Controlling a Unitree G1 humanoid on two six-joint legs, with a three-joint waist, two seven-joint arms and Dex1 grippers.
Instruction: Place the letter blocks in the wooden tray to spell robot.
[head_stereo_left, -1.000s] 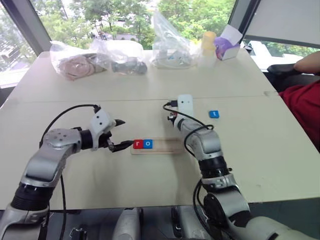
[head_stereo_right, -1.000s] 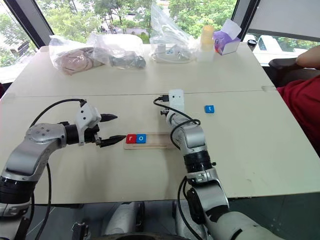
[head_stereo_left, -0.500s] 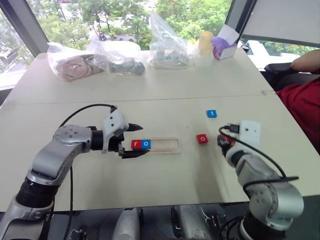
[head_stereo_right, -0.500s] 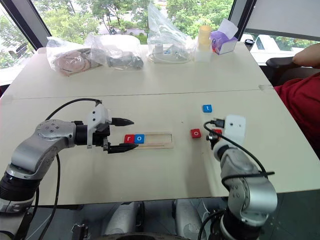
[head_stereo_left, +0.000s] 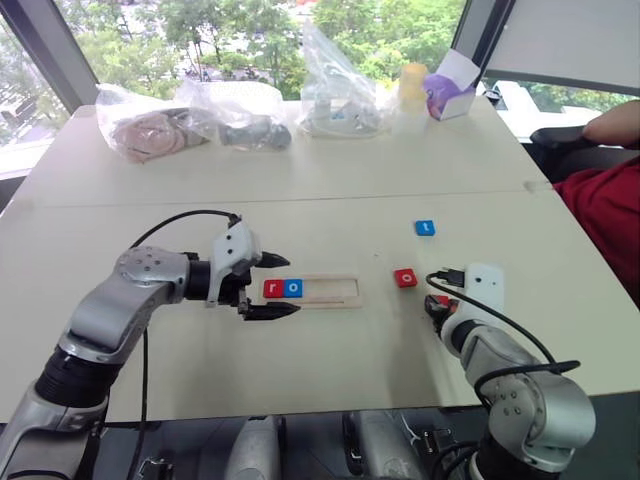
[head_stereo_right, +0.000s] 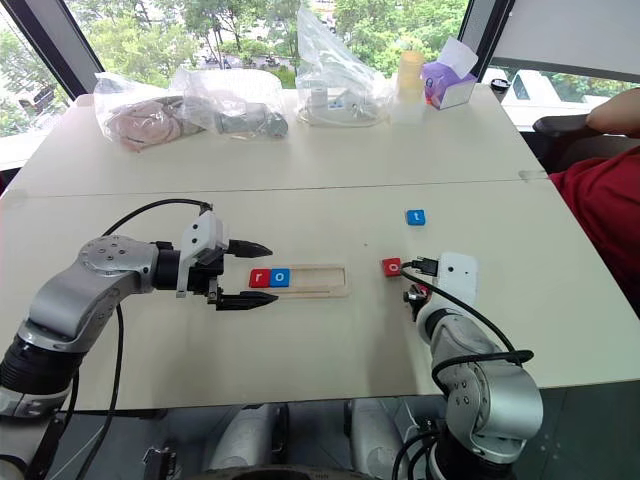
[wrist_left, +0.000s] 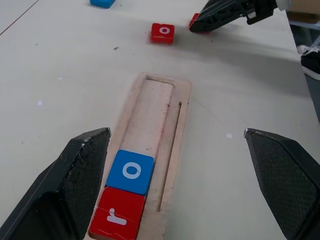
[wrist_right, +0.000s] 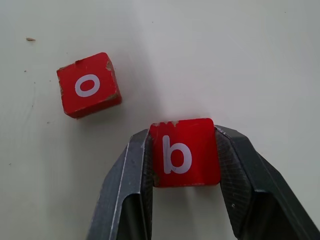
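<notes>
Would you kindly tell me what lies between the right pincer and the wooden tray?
The red o block lies on the table between the right pincer, shut on the red b block, and the wooden tray; the left eye view shows it.

Right end effector (wrist_right: 185, 165) clamps red b block (wrist_right: 184, 151); red o block (wrist_right: 88, 84) nearby.

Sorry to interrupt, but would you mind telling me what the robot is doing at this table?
It is spelling "robot" with letter blocks in the wooden tray. The red r and blue o already sit at the tray's left end. The right tool is shut on the red b, beside the loose red o. The blue t lies farther back. The left tool is open at the tray's left end.
</notes>
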